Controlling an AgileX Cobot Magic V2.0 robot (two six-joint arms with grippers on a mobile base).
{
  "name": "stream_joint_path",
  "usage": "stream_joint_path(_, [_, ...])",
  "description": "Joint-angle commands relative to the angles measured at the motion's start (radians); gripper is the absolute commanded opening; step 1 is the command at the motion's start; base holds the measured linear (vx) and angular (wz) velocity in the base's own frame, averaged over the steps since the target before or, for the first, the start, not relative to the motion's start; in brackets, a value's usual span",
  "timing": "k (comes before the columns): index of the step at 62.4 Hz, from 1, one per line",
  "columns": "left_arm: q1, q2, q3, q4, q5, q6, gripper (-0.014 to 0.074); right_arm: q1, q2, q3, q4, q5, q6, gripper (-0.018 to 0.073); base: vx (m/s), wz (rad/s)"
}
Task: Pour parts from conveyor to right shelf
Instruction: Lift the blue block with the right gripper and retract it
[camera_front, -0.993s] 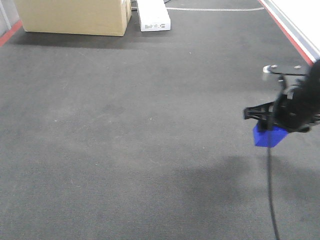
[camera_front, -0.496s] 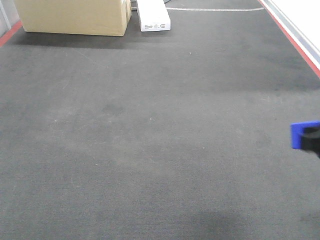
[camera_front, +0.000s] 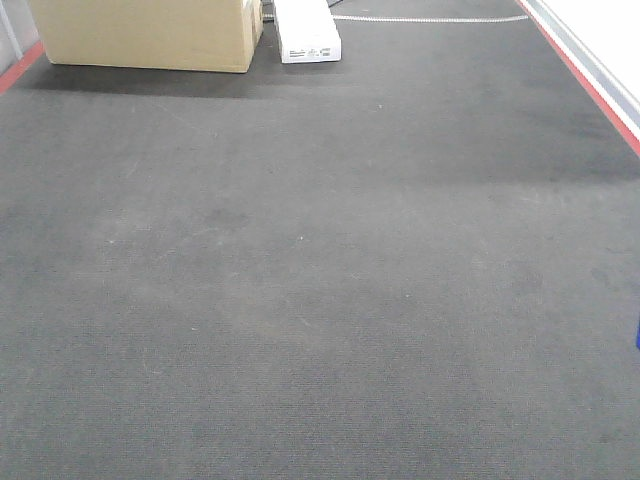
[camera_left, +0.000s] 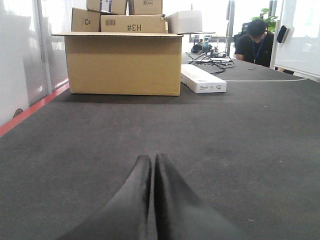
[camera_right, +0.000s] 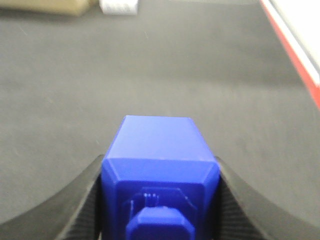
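Blue cube (camera_right: 159, 145) clamped between right fingers (camera_right: 82, 195), stud toward wrist, over conveyor (camera_right: 150, 65); left fingers (camera_left: 135, 200) pressed together, empty.

The conveyor belt (camera_front: 320, 300) is a matt, dark grey fabric with a fine, rough, carpet-like weave, scuffed paler in patches in front of the cardboard box (camera_front: 150, 35). That box is plain brown paperboard, dull and slightly fibrous. Just beside the cardboard box lies a white carton (camera_front: 307, 35) of smooth card. The blue block (camera_right: 159, 160) is smooth moulded plastic with a soft satin finish. The fingers (camera_right: 80, 200) of the right gripper (camera_right: 160, 167) clamping it look matt black, plastic or rubber; the left gripper (camera_left: 152, 159), pressed closed, is smooth matt black too.
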Motion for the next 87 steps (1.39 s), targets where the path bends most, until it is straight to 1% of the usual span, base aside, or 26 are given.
stream_joint_path(1, [-0.002,-0.013,0.031,0.000,-0.077,-0.009,-0.0006,-0.006,-0.080,0.018,0.054,-0.138,-0.071,-0.0005,0.00,0.00])
stream_joint_path(6, [-0.002,-0.013,0.031,0.000,-0.077,-0.009,-0.0006,-0.006,-0.127,0.053,0.077,-0.168,-0.088,-0.0005,0.00,0.00])
stream_joint_path(19, [-0.002,-0.013,0.031,0.000,-0.077,-0.009,-0.0006,-0.006,-0.143,0.126,0.076,-0.205,-0.088,-0.0005,0.00,0.00])
stream_joint_path(87, [-0.002,-0.013,0.031,0.000,-0.077,-0.009,-0.0006,-0.006,-0.143,0.127,0.077,-0.198,-0.086,-0.0005,0.00,0.00])
